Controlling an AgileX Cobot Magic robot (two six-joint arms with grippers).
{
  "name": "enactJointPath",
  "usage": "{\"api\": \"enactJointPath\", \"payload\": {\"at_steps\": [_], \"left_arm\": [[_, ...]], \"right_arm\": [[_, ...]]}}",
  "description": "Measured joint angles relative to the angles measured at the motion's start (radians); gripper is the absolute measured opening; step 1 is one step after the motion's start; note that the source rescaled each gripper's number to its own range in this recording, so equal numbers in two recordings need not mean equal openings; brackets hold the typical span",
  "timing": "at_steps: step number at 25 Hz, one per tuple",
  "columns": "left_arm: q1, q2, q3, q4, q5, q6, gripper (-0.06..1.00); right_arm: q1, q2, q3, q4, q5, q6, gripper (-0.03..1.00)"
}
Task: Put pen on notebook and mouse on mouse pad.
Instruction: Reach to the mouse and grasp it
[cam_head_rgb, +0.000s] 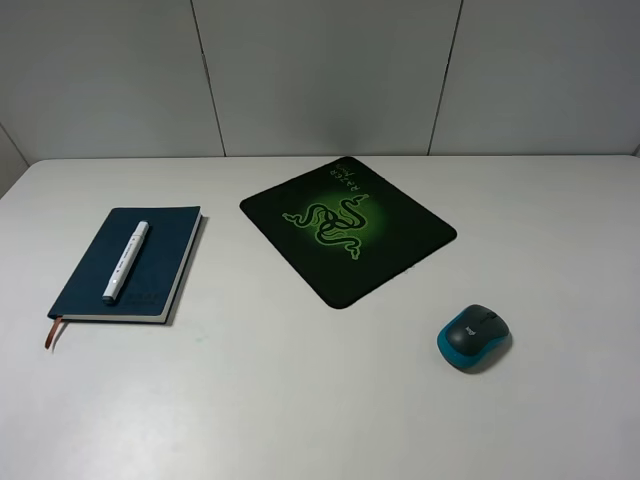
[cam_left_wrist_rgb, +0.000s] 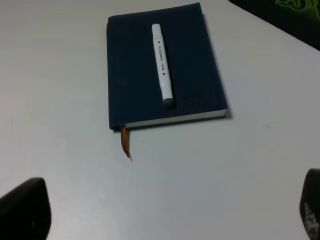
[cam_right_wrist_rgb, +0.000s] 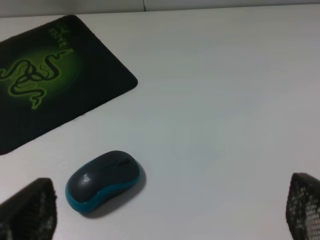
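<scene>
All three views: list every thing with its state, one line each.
notebook: closed, ribbon hanging out.
pen: lying on the notebook's cover.
mouse pad: flat, nothing on it.
mouse: upright, off the mouse pad.
left hand: open, empty.
right hand: open, empty.
</scene>
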Motion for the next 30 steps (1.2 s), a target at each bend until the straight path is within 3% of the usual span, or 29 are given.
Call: {"api": "enactJointPath", "payload": {"at_steps": [30], "left_arm": [[0.0,-0.001,0.0,0.0,-0.005,0.0,1.0]], "right_arm": [[0.0,0.0,0.0,0.001,0.0,0.0,1.0]]}}
